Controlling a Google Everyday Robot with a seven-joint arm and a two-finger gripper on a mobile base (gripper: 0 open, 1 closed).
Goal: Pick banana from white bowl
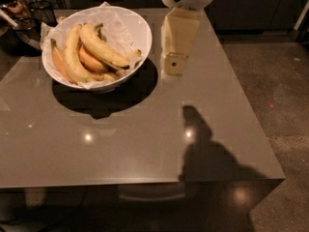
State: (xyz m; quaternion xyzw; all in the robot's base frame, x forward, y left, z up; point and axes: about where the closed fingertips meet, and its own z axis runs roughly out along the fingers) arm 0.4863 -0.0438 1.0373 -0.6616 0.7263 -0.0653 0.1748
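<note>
The white bowl point(143, 29), lined with crinkled white paper, stands at the back left of the grey table point(145, 144). The banana point(104, 47) lies on top of the pile in it, long and gently curved, with its dark tip toward the bowl's right rim and its greenish stem end at the back. A more strongly curved yellow banana point(71, 57) lies to its left, and a shorter orange-tinted one point(91, 62) sits under it. My cream-coloured gripper point(174, 66) hangs over the table just right of the bowl, pointing down, empty and apart from the bowl.
Dark clutter with a wire rack point(24, 13) stands beyond the table's back left corner. The table's right edge drops to a speckled floor point(280, 91). The arm's shadow point(203, 144) falls on the table's front right.
</note>
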